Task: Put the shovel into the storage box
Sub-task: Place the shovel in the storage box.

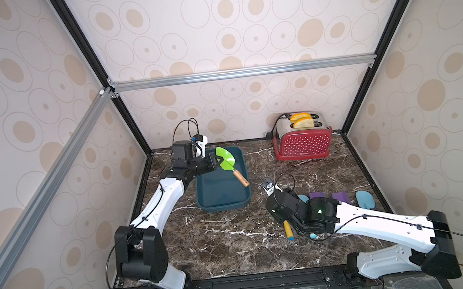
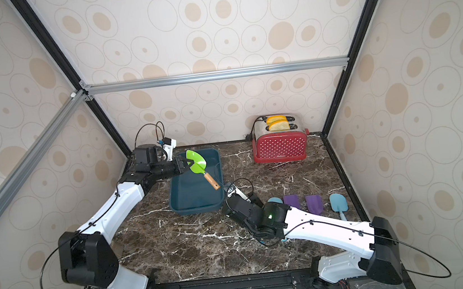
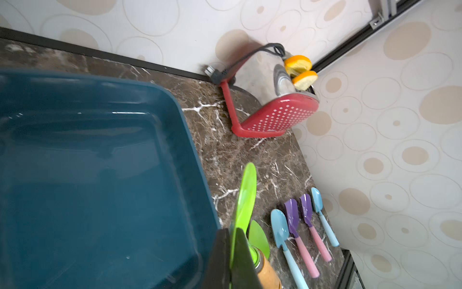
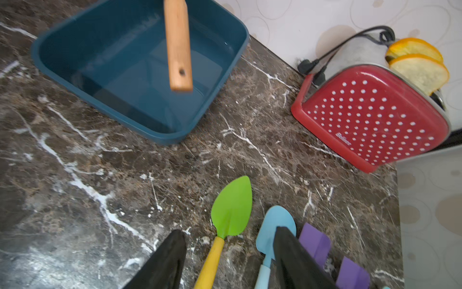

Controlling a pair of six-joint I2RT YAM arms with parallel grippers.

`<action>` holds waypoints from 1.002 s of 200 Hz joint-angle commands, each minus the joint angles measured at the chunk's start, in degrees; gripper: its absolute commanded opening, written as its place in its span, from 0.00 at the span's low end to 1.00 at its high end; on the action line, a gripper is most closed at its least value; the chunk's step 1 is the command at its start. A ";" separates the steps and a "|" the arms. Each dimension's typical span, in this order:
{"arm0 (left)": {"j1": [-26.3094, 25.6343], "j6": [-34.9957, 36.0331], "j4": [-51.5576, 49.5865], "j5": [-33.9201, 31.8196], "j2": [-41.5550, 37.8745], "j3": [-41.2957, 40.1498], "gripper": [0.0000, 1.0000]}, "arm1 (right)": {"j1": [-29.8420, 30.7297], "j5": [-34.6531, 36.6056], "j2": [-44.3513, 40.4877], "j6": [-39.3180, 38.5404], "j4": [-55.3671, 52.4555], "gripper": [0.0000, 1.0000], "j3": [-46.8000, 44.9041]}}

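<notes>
Gleaming veined marble tabletop [image 1: 220, 240], circle-patterned walls [image 1: 227, 34]

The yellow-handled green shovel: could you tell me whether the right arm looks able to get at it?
Probably yes: the right gripper hangs open over the yellow-handled green shovel, its handle between the jaws, nothing on top; a light blue shovel lies close beside.

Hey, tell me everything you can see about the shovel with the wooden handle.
The wooden-handled shovel has a bright green, glossy, curved blade and a light wooden handle with a small hole near its end. The left gripper is shut on the blade's edge, holding it in the air over the storage box. It hangs tilted, with the handle sloping down toward the box's right rim. Only the gripper's fingers appear to touch it.
</notes>
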 commanded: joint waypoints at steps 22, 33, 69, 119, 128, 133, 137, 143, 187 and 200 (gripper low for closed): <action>1.39 10.61 -12.03 6.44 13.60 14.72 0.00 | -3.01 2.49 -8.71 6.61 -6.66 0.63 -6.58; 1.39 12.14 -14.10 7.69 17.11 18.05 0.00 | -3.55 2.37 -10.51 7.81 -7.93 0.63 -7.92; 1.39 18.63 -26.46 6.13 29.10 30.69 0.00 | -3.94 2.08 -14.96 11.90 -11.85 0.63 -11.40; 1.43 23.62 -35.56 4.78 37.98 41.05 0.00 | -4.22 1.75 -20.10 15.52 -14.95 0.63 -15.70; 1.39 24.07 -36.73 4.40 39.04 42.16 0.01 | -4.11 1.75 -20.15 15.52 -14.96 0.63 -15.71; 1.40 24.08 -36.92 4.28 39.50 42.58 0.01 | -4.15 1.75 -20.03 15.54 -14.85 0.64 -15.77; 1.39 24.08 -37.00 4.43 39.86 42.68 0.01 | -4.17 1.75 -19.86 15.41 -14.60 0.64 -15.79; 1.39 24.17 -37.06 5.27 40.33 42.77 0.02 | -4.17 1.60 -19.52 15.17 -14.17 0.64 -15.80; 0.89 23.62 -36.35 6.04 42.78 41.51 0.07 | -4.24 -0.55 -14.80 14.65 -11.07 0.64 -14.66; 0.40 23.56 -36.34 5.95 43.61 41.44 0.07 | -4.25 -1.33 -13.89 14.09 -9.46 0.65 -14.48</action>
